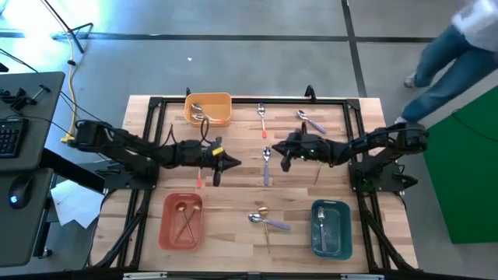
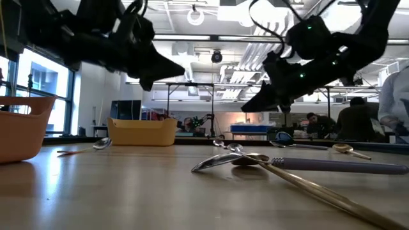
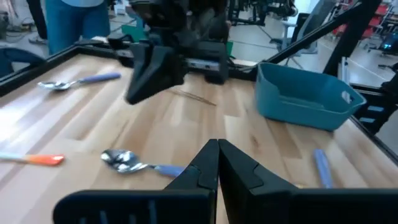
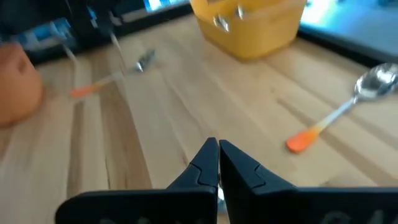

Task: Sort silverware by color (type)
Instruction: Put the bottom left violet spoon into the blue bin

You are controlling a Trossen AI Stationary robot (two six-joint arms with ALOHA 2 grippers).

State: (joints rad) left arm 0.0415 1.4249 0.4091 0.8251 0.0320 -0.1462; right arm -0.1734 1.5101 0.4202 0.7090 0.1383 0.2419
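Three bins sit on the tabletop [image 1: 233, 233]: a yellow bin [image 1: 208, 108] at the far edge holding silver spoons, a red bin [image 1: 181, 221] near the front left corner holding two gold spoons [image 1: 185, 218], and a teal bin [image 1: 331, 228] near the front right corner holding a spoon. Loose spoons lie between them: red-orange-handled ones [image 1: 263, 118] toward the far edge, blue-purple-handled ones [image 1: 311, 120] beside them, and a gold spoon crossed with a blue-purple one [image 1: 264, 218] near the front edge. Both the left gripper [image 1: 230, 162] and the right gripper [image 1: 277, 150] hover above the middle with fingers pressed together, holding nothing.
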